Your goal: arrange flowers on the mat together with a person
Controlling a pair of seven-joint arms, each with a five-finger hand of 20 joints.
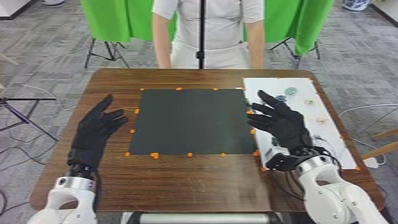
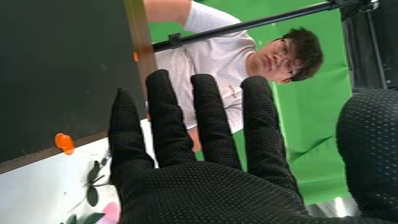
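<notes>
My left hand [image 1: 98, 125] is over the table to the left of the black mat [image 1: 191, 122], its fingers relaxed and holding nothing. The right hand [image 1: 282, 122] hovers at the mat's right edge, partly over the white sheet [image 1: 342, 150], fingers extended. Small pale flowers [image 1: 322, 120] and bluish-green ones [image 1: 290, 91] lie on that sheet. In the right wrist view the right hand [image 2: 209, 195] has straight, spread fingers with nothing in them; beside it are a dark-leaved stem [image 2: 92, 187] and a pink flower [image 2: 110, 212] on the white sheet [image 2: 35, 192]. No flower is visible on the mat.
Orange markers [image 1: 155, 155] line the mat's edges on the brown table [image 1: 204, 185]. A person sits across the table behind a thin black pole [image 1: 202, 40], arms hanging down. Green cloth hangs behind.
</notes>
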